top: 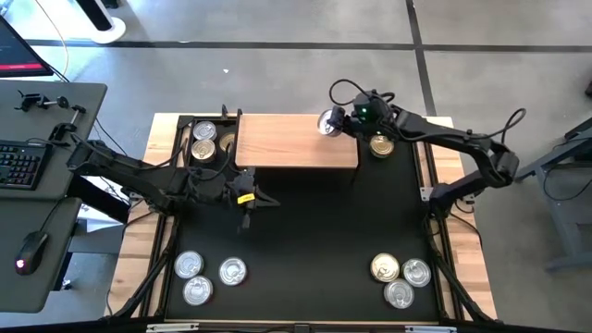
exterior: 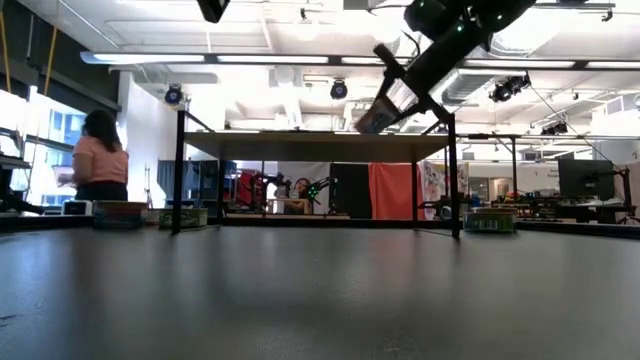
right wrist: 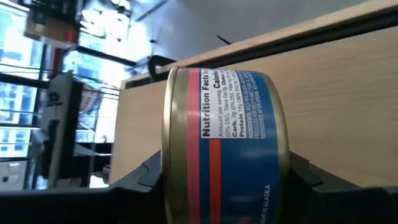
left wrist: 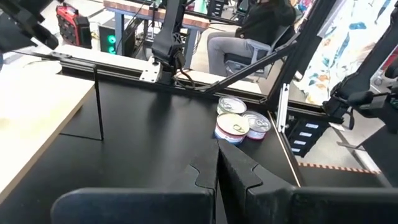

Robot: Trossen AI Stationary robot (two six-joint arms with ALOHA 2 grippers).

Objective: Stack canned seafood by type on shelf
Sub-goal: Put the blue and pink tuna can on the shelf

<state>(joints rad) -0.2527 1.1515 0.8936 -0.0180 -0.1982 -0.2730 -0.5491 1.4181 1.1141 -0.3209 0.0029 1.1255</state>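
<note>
The shelf (top: 296,141) is a light wooden board on thin black legs at the far middle of the black mat. My right gripper (top: 328,121) hangs above the shelf's far right corner, shut on a can (right wrist: 224,143) with a blue and red label and gold rims. My left gripper (top: 254,199) is shut and holds nothing; it hovers over the mat in front of the shelf's left end. Loose cans rest flat on the mat: three left of the shelf (top: 205,141), one at its right end (top: 381,145), three near left (top: 208,276), three near right (left wrist: 239,124). My right gripper pinches the can between its two fingers (right wrist: 146,177), one at each side of the can's flat ends (right wrist: 169,149). The fingers come from the table's right side, slanting down. The can is lifted clear above the shelf (exterior: 376,115), tipped off level.
Bare mat (top: 305,231) lies between the shelf and the near can groups. A desk with a keyboard (top: 23,166) stands left of the table. People show in the room beyond the table (exterior: 98,160).
</note>
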